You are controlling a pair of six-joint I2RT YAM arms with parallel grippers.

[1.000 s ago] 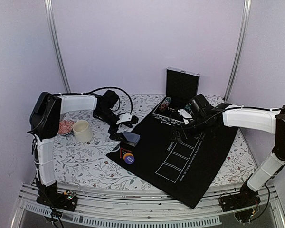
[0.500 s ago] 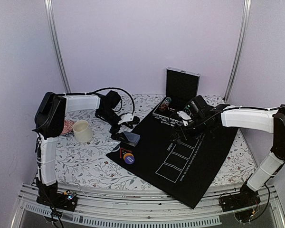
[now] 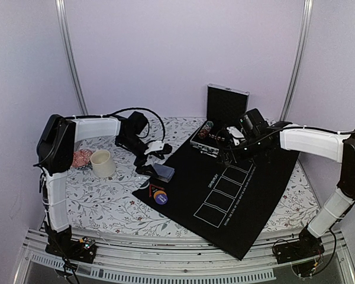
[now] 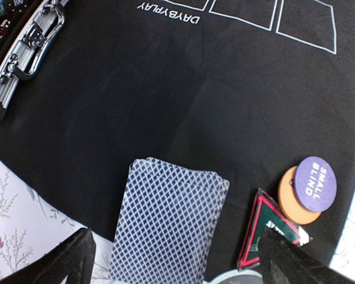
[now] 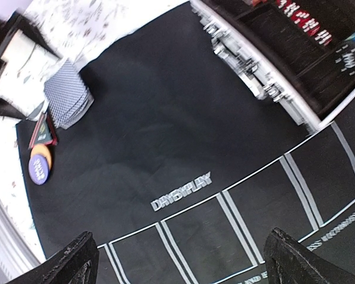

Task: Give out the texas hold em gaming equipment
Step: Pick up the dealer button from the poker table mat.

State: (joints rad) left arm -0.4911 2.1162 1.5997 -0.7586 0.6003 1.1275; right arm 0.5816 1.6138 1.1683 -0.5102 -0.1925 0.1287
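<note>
We see cream cup (image 3: 103,163) only in top view, left of black mat (image 3: 225,204). Only left wrist view lets us read SMALL BLIND on purple disc (image 4: 315,182), which overlaps orange disc (image 4: 291,204), near card deck (image 4: 168,225) at mat's edge. Right wrist view shows striped chips (image 5: 302,19) inside open metal case (image 5: 266,80) at mat's far corner. Left gripper (image 4: 180,263): jaws spread wide, hovering over deck, holding nothing. Right gripper (image 5: 186,263): jaws equally wide above mat's printed boxes, empty.
</note>
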